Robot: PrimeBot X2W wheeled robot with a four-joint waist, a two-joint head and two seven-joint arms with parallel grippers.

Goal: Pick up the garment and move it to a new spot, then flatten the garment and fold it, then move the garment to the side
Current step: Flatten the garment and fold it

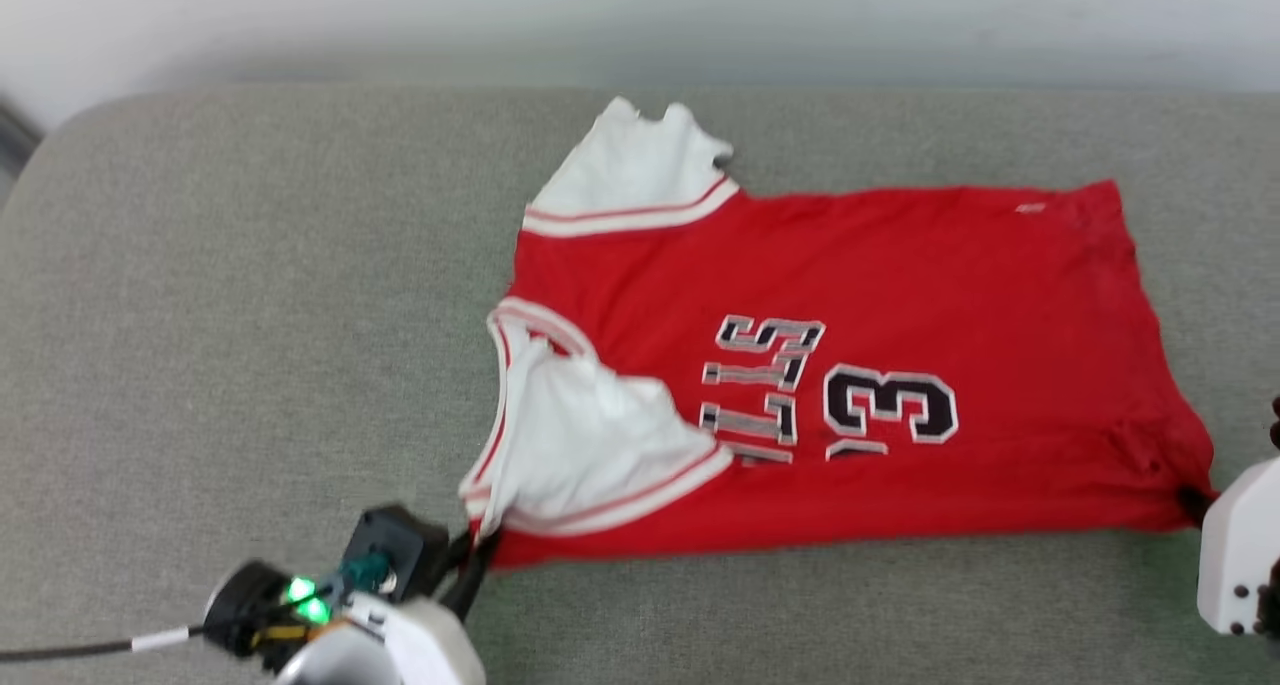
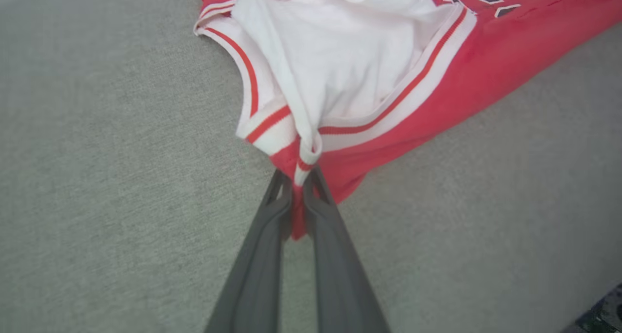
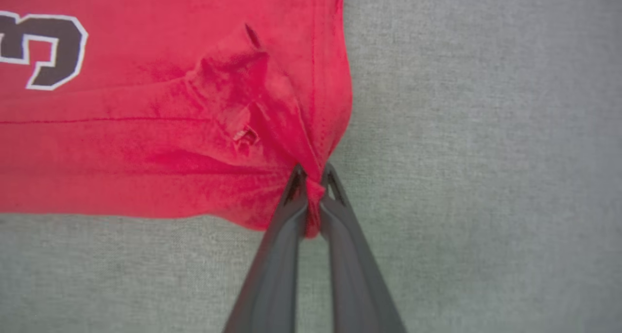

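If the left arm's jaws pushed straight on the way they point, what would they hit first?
The garment itself: the left gripper is shut on its corner, and straight ahead, as far as depth shows, lies the bunched white sleeve.

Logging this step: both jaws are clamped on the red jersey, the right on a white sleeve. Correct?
No. On the right gripper the jaws clamp a red hem corner of the jersey, not a white sleeve; the right wrist view shows it. Both are clamped.
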